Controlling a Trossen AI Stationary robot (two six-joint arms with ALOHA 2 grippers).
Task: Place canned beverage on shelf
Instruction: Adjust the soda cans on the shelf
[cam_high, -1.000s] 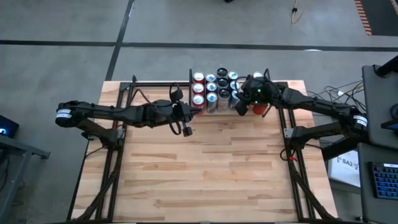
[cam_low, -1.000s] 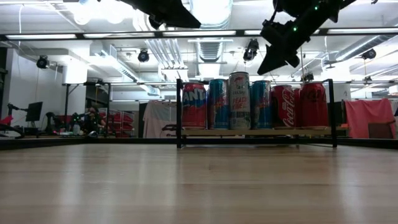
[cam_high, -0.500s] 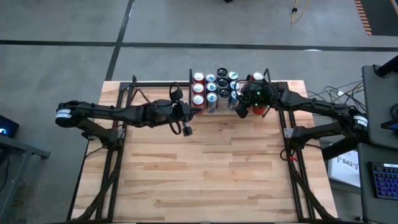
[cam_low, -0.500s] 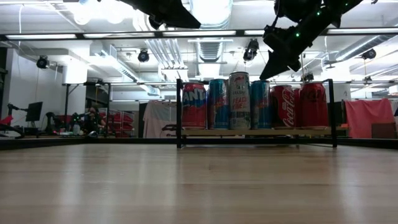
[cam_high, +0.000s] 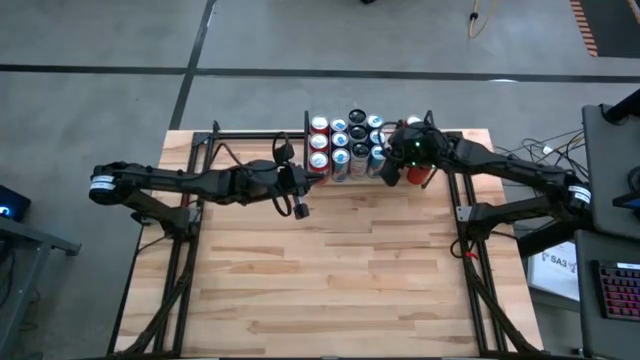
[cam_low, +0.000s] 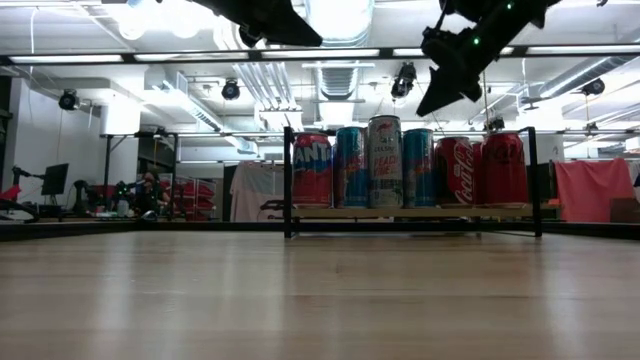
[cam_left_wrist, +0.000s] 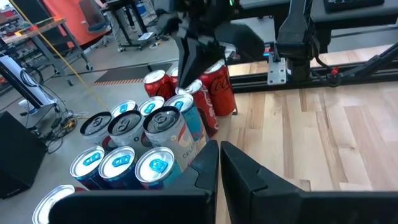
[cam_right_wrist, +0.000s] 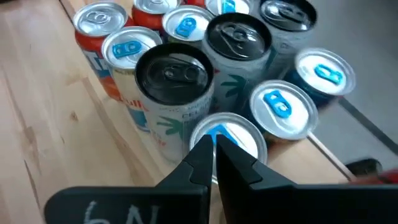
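Observation:
Several canned beverages (cam_high: 350, 145) stand upright in a tight group on the shelf (cam_low: 500, 212), a light-wood board with black side rails at the table's far middle. In the low view they form a row (cam_low: 400, 165) of red, blue and white cans. My right gripper (cam_right_wrist: 214, 142) is shut and slants down over the group's right part, its tips a little above a blue-tabbed can top (cam_right_wrist: 239, 134); the low view shows a gap under it (cam_low: 424, 108). My left gripper (cam_left_wrist: 219, 149) is shut and hovers high beside the group's near left corner (cam_high: 302, 200), holding nothing.
Black frame rails (cam_high: 190, 200) run along the table's left side, and more rails (cam_high: 465, 215) run along its right side. The bare wooden tabletop (cam_high: 340, 280) stretches from the shelf toward the near edge. The right arm (cam_left_wrist: 205, 31) shows ahead of my left gripper.
My right gripper has sunk a little toward the can tops and then come back up, staying shut. The cans have not moved.

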